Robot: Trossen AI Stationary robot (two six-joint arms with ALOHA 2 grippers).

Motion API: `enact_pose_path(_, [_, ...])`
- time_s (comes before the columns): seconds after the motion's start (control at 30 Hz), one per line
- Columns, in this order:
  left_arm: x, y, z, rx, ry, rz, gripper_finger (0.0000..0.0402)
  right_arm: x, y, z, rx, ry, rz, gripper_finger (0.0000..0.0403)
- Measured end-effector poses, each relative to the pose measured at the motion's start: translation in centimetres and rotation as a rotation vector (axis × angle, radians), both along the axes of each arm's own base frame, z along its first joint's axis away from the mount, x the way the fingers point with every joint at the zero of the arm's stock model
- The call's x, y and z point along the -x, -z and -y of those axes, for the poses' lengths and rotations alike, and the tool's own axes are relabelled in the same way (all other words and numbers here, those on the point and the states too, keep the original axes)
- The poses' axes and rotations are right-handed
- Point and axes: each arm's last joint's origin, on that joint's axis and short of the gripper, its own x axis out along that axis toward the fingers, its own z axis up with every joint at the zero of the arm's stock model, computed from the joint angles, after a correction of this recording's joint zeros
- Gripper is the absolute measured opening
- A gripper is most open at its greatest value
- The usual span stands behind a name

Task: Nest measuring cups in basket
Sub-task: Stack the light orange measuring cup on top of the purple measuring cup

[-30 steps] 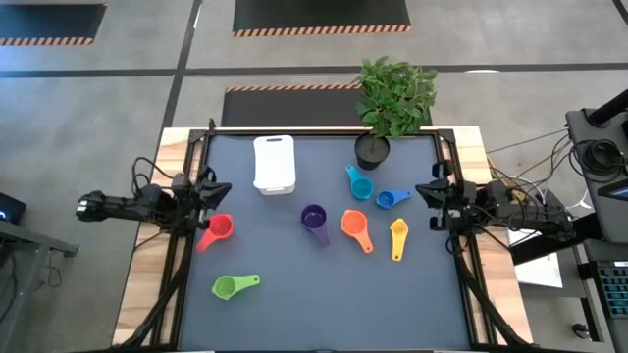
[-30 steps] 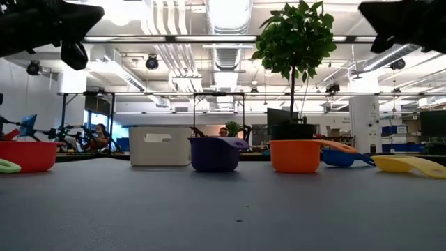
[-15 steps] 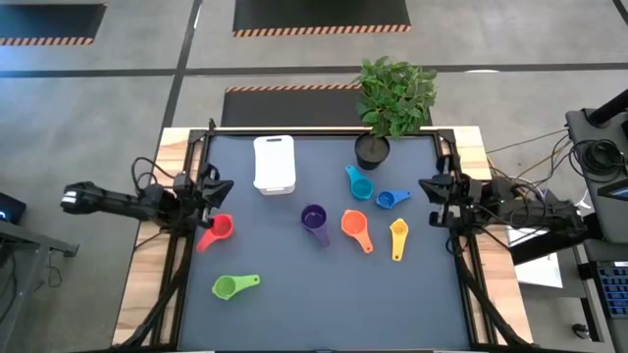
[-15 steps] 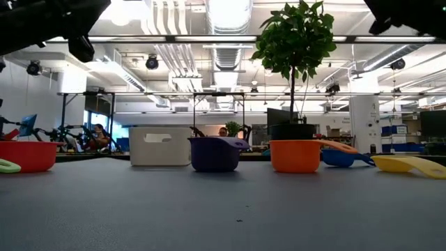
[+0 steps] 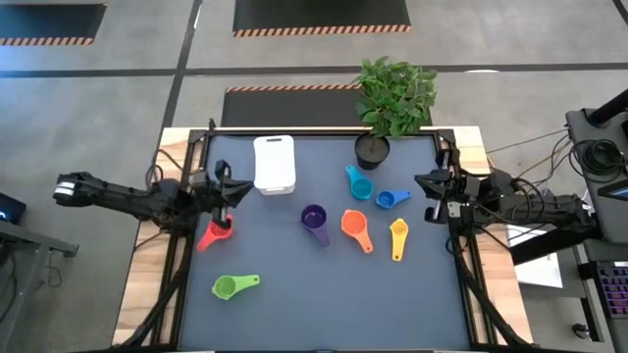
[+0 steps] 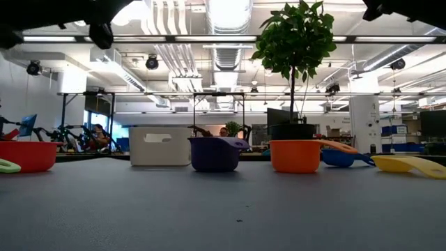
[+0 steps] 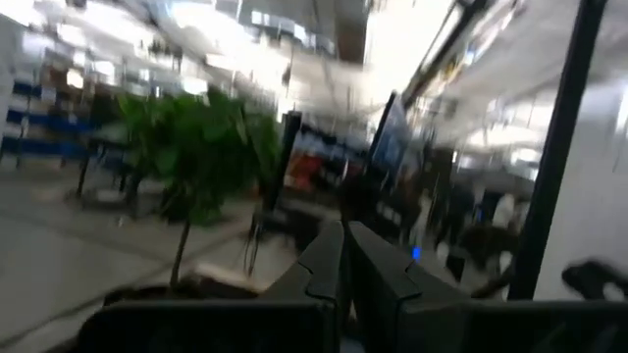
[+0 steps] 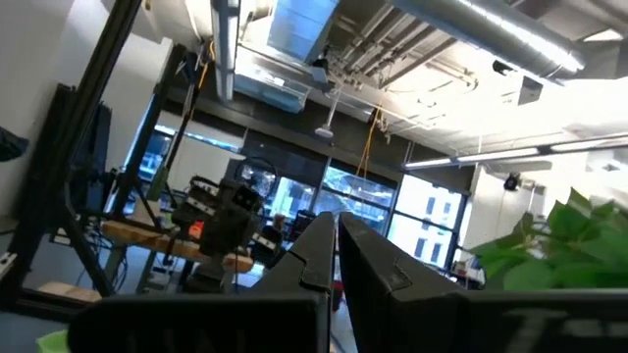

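I am looking down on a dark grey mat (image 5: pixel 324 294) framed by pale wooden edging, with grey concrete floor and hazard-striped black mats beyond it. Across the table at mat level I see an open workshop with ceiling ducts, strip lights and seated people far off.

The white basket (image 5: pixel 274 163) stands at about 11 o'clock on the mat, with no cup inside it. The cups lie scattered and apart: the red cup (image 5: pixel 216 233) at 9 o'clock, the green cup (image 5: pixel 232 285) at 7 o'clock, the purple cup (image 5: pixel 314 220) near the centre, the orange cup (image 5: pixel 354 227) just right of it, the yellow cup (image 5: pixel 397 235) at 3 o'clock, and the teal cup (image 5: pixel 357 183) and blue cup (image 5: pixel 390 199) toward 1 o'clock. A potted plant (image 5: pixel 391 103) stands at the far edge.

The left gripper (image 5: pixel 228 189) hangs above the mat just beyond the red cup; the right gripper (image 5: pixel 434 188) hangs over the 3 o'clock edge. In each wrist view the two fingers meet with no gap, holding nothing.

I can read no writing or labels anywhere. The left wrist view is smeared. In the low view both arms are cut off at the top edge, and I count only six cups on the mat.
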Motion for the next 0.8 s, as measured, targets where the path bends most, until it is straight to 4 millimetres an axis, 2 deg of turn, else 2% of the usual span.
enact_pose_path(0.37, [-5.2,-2.5,1.7,0.075,0.063,-0.474,0.0000,0.1,-0.3,0.0,0.066,0.033,0.005,0.0009])
enact_pose_path(0.53, [-9.3,-2.2,2.9,-0.004,0.082,-0.591,0.0000,0.1,-0.3,0.0,0.079,0.040,0.011,0.0009])
enact_pose_path(0.8, [-16.4,-0.9,4.3,-0.231,0.139,-0.725,0.0000,0.2,-0.6,0.0,0.080,0.040,0.035,0.0009])
